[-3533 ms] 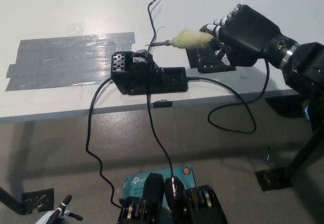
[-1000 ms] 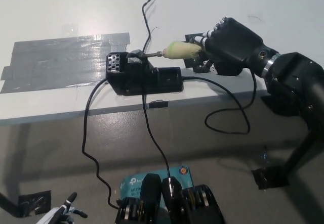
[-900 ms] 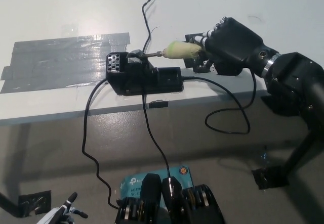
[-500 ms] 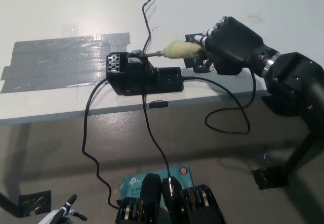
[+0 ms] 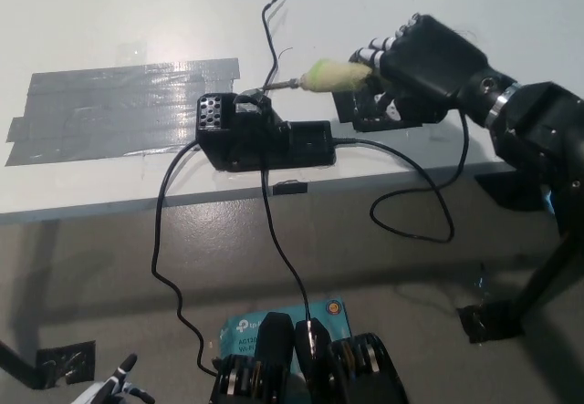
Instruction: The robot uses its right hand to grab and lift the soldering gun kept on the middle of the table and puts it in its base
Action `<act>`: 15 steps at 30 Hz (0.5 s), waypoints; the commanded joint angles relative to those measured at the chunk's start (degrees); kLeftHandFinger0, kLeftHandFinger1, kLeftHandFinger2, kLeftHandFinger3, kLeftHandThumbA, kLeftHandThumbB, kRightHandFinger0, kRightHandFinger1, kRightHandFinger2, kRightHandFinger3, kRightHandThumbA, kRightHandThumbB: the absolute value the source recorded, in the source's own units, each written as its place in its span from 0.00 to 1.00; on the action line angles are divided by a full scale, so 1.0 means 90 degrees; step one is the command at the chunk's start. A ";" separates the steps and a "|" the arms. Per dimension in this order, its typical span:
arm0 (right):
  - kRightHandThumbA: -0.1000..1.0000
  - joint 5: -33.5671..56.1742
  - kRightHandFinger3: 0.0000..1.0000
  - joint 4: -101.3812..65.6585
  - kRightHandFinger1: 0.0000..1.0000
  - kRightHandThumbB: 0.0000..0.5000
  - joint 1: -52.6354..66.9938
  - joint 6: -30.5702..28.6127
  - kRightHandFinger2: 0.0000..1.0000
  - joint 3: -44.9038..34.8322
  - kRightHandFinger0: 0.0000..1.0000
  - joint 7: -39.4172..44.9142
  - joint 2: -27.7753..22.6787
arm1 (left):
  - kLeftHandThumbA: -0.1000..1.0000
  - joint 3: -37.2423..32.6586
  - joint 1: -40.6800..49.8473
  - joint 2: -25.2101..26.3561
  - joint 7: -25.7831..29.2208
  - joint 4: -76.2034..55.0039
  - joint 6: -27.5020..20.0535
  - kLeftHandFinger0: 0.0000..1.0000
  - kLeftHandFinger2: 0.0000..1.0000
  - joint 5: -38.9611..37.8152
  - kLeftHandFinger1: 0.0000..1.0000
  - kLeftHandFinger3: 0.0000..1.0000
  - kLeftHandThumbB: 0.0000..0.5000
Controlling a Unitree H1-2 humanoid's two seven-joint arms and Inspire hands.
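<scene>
My black right hand (image 5: pixel 424 62) is shut on the soldering gun (image 5: pixel 333 77), whose pale yellow-green handle sticks out to the left of the fingers. The gun's thin metal tip points left and ends right above the holder on the black base (image 5: pixel 265 135), which stands near the table's front edge. I cannot tell whether the tip touches the holder. Only a small part of my white left hand (image 5: pixel 114 388) shows at the bottom left edge of the head view, below the table.
Grey tape strips (image 5: pixel 119 108) cover the white table (image 5: pixel 100 21) left of the base. A thin black wire (image 5: pixel 271 30) lies behind the base. Black cables (image 5: pixel 415 199) hang over the table's front edge. Black tape patches mark the floor.
My right hand has moved slightly with the soldering gun; the tip stays over the base's holder. The camera has shifted slightly.
</scene>
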 commanded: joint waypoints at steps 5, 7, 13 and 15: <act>0.00 0.0280 0.05 -0.0394 0.00 0.52 -0.0440 -0.0022 0.36 -0.0236 0.00 0.0248 -0.0250 | 1.00 0.0047 -0.0029 0.0115 0.0082 0.0023 -0.0201 0.00 0.17 0.0034 0.00 0.47 1.00; 0.00 0.0324 0.07 -0.0402 0.00 0.53 -0.0419 -0.0118 0.55 -0.0203 0.00 0.0245 -0.0225 | 1.00 0.0051 -0.0032 0.0101 0.0069 0.0010 -0.0178 0.00 0.18 0.0018 0.00 0.45 1.00; 0.00 0.0241 0.04 -0.0391 0.00 0.58 -0.0381 -0.0114 0.19 -0.0076 0.00 0.0159 -0.0037 | 1.00 0.0047 -0.0008 0.0087 0.0052 -0.0136 -0.0048 0.00 0.20 0.0015 0.00 0.49 1.00; 0.00 0.0165 0.04 -0.0416 0.00 0.58 -0.0360 -0.0073 0.10 -0.0050 0.00 0.0106 -0.0022 | 1.00 0.0049 -0.0030 0.0069 0.0071 -0.0126 -0.0062 0.00 0.19 0.0021 0.00 0.48 1.00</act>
